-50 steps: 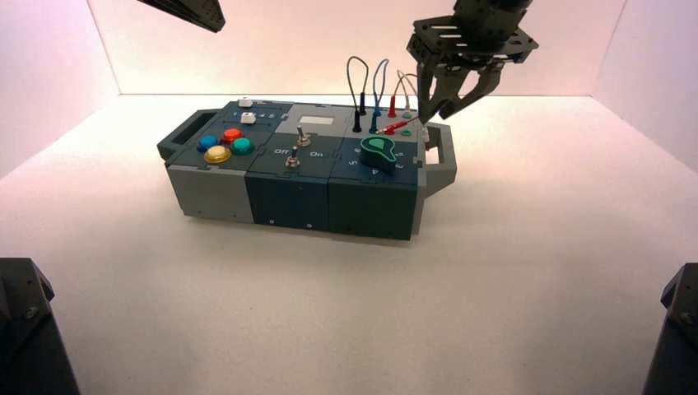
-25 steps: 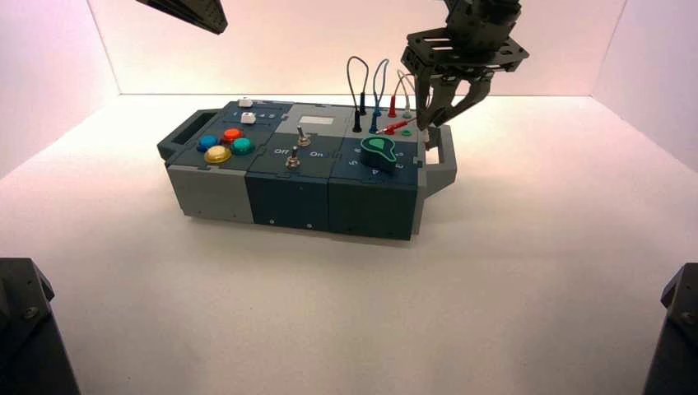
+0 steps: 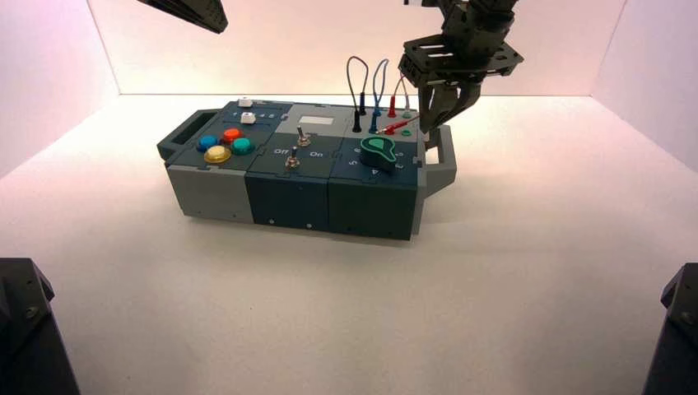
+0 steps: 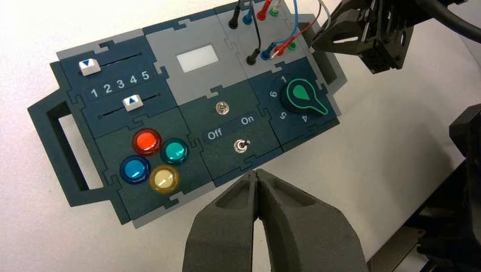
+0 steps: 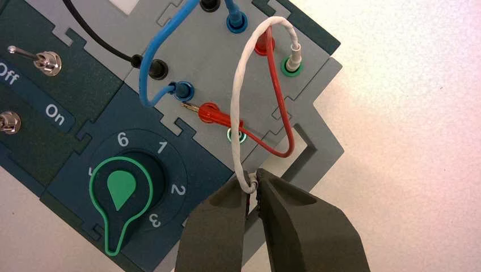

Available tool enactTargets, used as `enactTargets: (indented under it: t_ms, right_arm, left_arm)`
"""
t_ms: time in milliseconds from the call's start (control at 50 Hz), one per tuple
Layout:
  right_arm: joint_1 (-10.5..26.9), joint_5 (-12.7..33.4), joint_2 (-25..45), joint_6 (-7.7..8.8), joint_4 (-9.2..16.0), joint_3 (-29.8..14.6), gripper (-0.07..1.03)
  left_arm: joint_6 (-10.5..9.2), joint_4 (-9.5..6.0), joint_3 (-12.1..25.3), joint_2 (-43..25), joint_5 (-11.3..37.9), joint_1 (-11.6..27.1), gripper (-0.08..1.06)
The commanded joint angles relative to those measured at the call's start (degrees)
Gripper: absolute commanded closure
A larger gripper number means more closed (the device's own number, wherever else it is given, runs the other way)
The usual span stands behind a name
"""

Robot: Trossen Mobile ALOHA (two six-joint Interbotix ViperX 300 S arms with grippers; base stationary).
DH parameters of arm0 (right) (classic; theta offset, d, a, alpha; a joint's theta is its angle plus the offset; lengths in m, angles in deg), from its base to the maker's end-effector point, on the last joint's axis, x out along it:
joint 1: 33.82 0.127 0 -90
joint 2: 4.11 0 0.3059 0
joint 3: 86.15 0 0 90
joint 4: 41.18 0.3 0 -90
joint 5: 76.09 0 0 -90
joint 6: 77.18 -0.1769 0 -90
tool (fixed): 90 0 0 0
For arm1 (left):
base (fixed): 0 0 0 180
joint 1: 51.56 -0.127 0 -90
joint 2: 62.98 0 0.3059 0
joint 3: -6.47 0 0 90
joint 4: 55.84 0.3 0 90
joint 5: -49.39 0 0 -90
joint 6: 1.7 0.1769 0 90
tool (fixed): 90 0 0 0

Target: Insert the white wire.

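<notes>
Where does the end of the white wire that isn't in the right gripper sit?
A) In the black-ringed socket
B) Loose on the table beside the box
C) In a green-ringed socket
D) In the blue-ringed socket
C: in the right wrist view, the far end of the white wire stands plugged into a green-ringed socket.

A robotics lab or test bench, by the look of it; a pale, plain work surface (image 3: 272, 313) runs back to white enclosing walls (image 3: 329, 49); on it stands a modular test box (image 3: 288, 197) with coloured push buttons (image 4: 147, 141), sliders (image 4: 89, 67), toggle switches (image 4: 240, 145), a green-outlined knob (image 4: 303, 96) and plug-in jumper leads (image 5: 153, 51); black jointed robot arms (image 3: 481, 25) reach in over it; the wider room lies out of view.
</notes>
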Motion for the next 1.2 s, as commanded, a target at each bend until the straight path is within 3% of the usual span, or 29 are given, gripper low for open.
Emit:
enactTargets:
  t_ms: [20, 260, 560, 1200]
  right_arm:
    - [0.3, 0.4, -2.5, 0.26, 0.1, -1.6, 0.99]
    - [0.2, 4.0, -4.7, 0.35, 0.1, -3.2, 0.99]
    - [0.3, 4.2, -4.7, 0.26, 0.1, -4.7, 0.99]
    - [0.3, -1.1, -2.5, 0.09, 1.8, -3.8, 0.99]
  left_arm:
    - [0.35, -0.26, 1.7, 0.3, -0.4, 0.4, 1.01]
    - [0.35, -0.26, 2.0, 0.2, -0.4, 0.3, 1.01]
    - [0.35, -0.26, 2.1, 0.2, -0.9, 0.4, 1.01]
    - [0.09, -0.26, 2.1, 0.2, -1.1, 0.4, 1.01]
